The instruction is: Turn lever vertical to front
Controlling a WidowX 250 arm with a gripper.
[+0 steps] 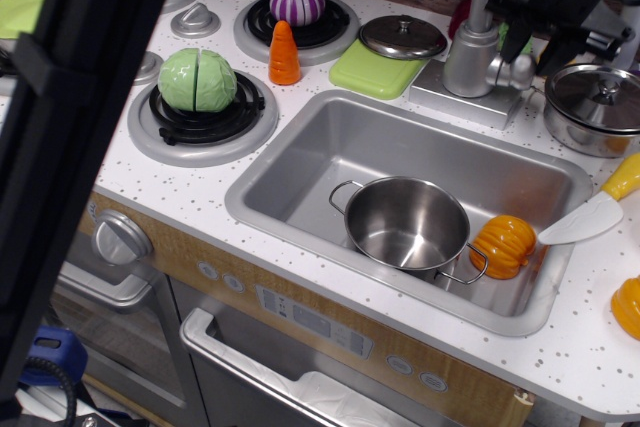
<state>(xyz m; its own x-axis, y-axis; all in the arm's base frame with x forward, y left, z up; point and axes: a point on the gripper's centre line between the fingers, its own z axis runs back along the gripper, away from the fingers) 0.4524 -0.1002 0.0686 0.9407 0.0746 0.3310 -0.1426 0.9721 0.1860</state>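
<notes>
The grey faucet column (pixel 470 55) stands behind the sink. The lever (pixel 518 71) projects from its right side; only its rounded silver base shows, and its upper part is hidden behind my gripper. My black gripper (pixel 531 51) has come down from the upper right onto the lever. One finger (pixel 509 40) is on the lever's left and the other (pixel 553 50) on its right. The fingers stand apart, and I cannot see them pressing on the lever.
The steel sink (pixel 300 162) holds a pot (pixel 405 222) and an orange pumpkin (pixel 503 245). A lidded pot (pixel 598 105) stands right of the faucet, a green board (pixel 375 72) with a lid (pixel 402 37) to its left. A dark post (pixel 80 117) blocks the left foreground.
</notes>
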